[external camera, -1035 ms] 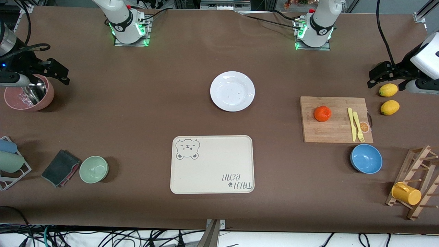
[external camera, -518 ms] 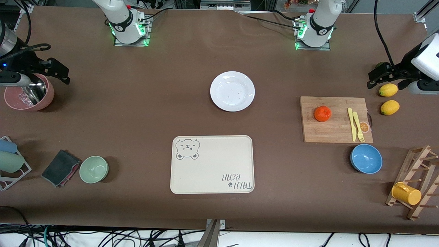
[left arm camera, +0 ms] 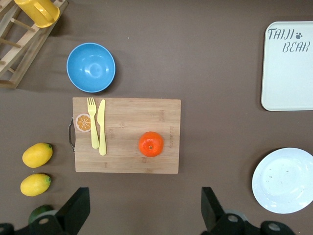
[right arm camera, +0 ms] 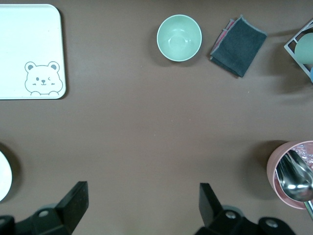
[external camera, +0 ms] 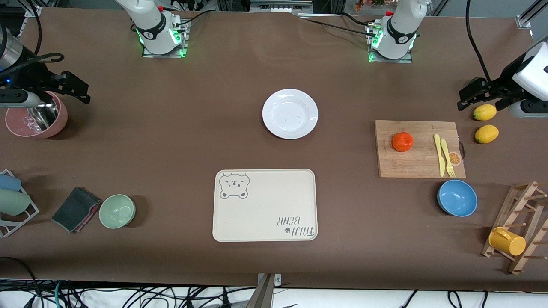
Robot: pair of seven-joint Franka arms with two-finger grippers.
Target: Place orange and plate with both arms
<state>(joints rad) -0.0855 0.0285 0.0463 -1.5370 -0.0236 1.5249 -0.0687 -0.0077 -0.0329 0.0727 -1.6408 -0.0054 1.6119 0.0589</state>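
Observation:
The orange [external camera: 403,141] sits on a bamboo cutting board [external camera: 417,164]; it also shows in the left wrist view [left arm camera: 151,144]. The white plate [external camera: 290,114] lies empty on the table's middle, toward the robots' bases; it shows too in the left wrist view [left arm camera: 284,180], and its edge shows in the right wrist view [right arm camera: 2,177]. My left gripper [external camera: 469,95] is open and empty, up in the air beside the lemons, its jaws wide apart [left arm camera: 145,208]. My right gripper [external camera: 79,92] is open and empty, up beside a pink bowl [external camera: 58,122], its jaws also wide apart [right arm camera: 143,205].
A cream bear-printed tray [external camera: 265,205] lies nearer the front camera than the plate. Yellow knife and fork [external camera: 444,155] lie on the board. Two lemons [external camera: 485,123], a blue bowl [external camera: 457,198], a wooden rack with a yellow cup [external camera: 507,241], a green bowl [external camera: 117,211] and a dark cloth [external camera: 76,208] stand around.
Both grippers have shifted very slightly in the air. Nothing on the table has moved.

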